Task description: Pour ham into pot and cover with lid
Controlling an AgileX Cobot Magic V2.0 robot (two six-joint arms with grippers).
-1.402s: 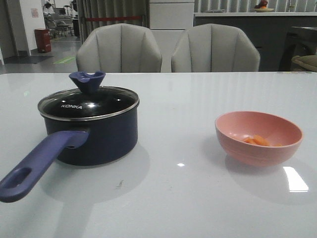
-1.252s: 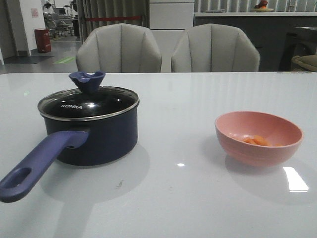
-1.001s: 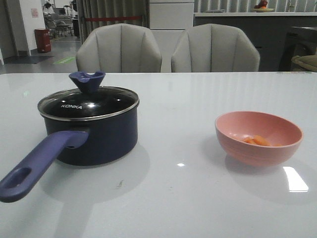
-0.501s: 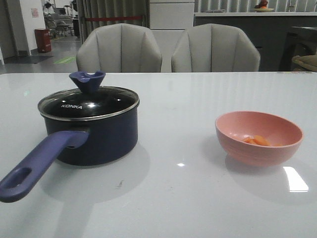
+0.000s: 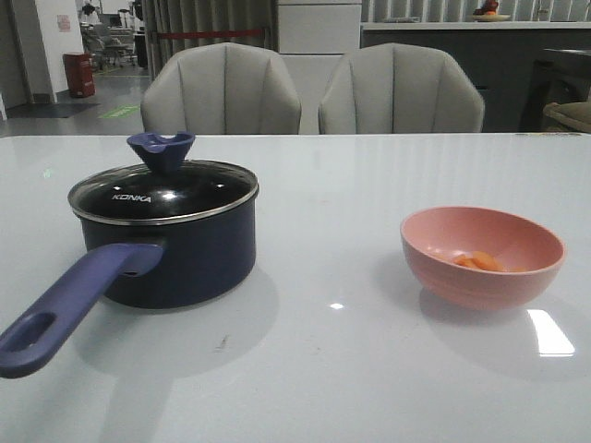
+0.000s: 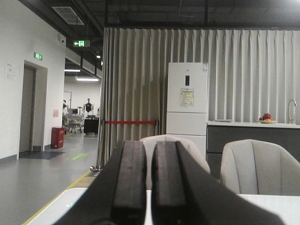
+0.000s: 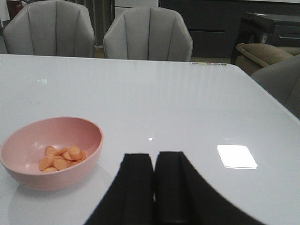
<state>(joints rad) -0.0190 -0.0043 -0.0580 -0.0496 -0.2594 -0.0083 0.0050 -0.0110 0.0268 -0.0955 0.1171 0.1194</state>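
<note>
The dark navy pot (image 5: 175, 254) stands on the left of the white table, its purple-blue handle (image 5: 65, 309) pointing toward the near left. The glass lid (image 5: 166, 192) with its blue knob (image 5: 161, 150) sits on the pot. Orange-pink ham chunks (image 5: 478, 262) lie in a pink bowl (image 5: 481, 256) on the right; they also show in the right wrist view (image 7: 61, 158) in that bowl (image 7: 50, 151). My right gripper (image 7: 154, 157) is shut and empty, beside the bowl. My left gripper (image 6: 149, 145) is shut and empty, pointing level over the table's far side. Neither gripper shows in the front view.
Two grey chairs (image 5: 222, 89) (image 5: 400, 89) stand behind the table's far edge. A dark counter (image 5: 471, 55) and a white fridge (image 6: 187, 105) are farther back. A couch arm (image 7: 265, 51) lies beyond the table's right edge.
</note>
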